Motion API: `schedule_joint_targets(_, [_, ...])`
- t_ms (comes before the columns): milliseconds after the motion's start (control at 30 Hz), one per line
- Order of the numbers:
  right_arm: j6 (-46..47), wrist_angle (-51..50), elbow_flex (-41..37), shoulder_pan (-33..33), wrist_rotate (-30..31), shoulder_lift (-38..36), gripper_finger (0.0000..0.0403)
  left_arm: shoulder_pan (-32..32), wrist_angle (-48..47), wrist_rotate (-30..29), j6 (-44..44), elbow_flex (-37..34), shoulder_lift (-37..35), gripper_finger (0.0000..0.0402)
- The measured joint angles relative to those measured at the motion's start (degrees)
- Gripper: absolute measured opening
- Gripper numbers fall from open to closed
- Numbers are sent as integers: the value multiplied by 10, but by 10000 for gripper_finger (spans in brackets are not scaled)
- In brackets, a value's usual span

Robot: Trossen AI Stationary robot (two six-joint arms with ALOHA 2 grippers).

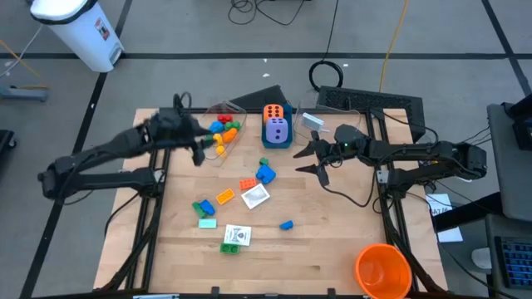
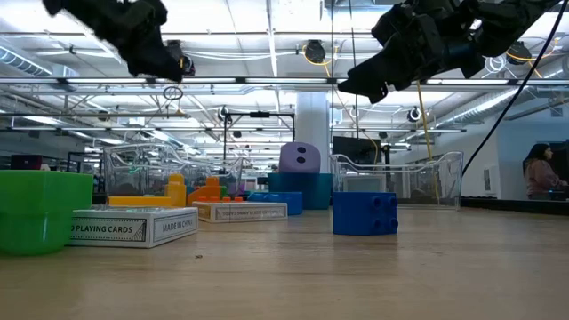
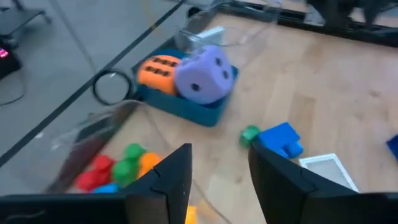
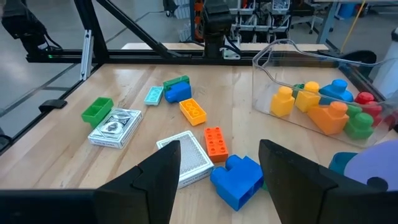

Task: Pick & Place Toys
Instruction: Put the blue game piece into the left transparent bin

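From above, the left gripper (image 1: 198, 148) hangs over the clear tub (image 1: 223, 133) of bricks near the desk's (image 1: 332, 249) far edge; its fingers are hard to make out there. The right gripper (image 1: 314, 158) hovers just beside the blue box (image 1: 277, 139) holding two dice, fingers apart and empty. Loose bricks (image 1: 264, 174) and card packs (image 1: 254, 196) lie mid-desk.

At desk level, both grippers are cut off at the top.

The left wrist view shows its fingers (image 3: 174, 177) partly open, holding nothing.

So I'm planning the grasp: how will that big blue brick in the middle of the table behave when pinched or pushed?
The big blue brick looks like rigid moulded plastic, so probably stiff and light. Its glossy faces could be slippery. It sits flat on the table with blocky sides, so it should slide rather than roll, perhaps nudging the red brick beside it.
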Motion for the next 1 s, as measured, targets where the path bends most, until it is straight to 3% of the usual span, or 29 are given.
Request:
schedule_joint_targets(233, [0, 45, 0, 0, -1, 14, 212, -89, 309, 1, -33, -185, -11, 153])
schedule_joint_targets(400, [0, 71, 0, 0, -2, 52, 212, -156, 513, 1, -36, -244, 39, 157])
schedule_joint_targets(633, [1, 115, 0, 3, -4, 118, 212, -233, 606, -5, -19, -244, 125, 174])
schedule_joint_targets(867, [1, 158, 0, 28, -5, 159, 212, -280, 630, -74, -20, -244, 205, 176])
schedule_joint_targets(1000, [4, 177, 0, 52, -2, 172, 212, -290, 674, -83, -9, -244, 247, 168])
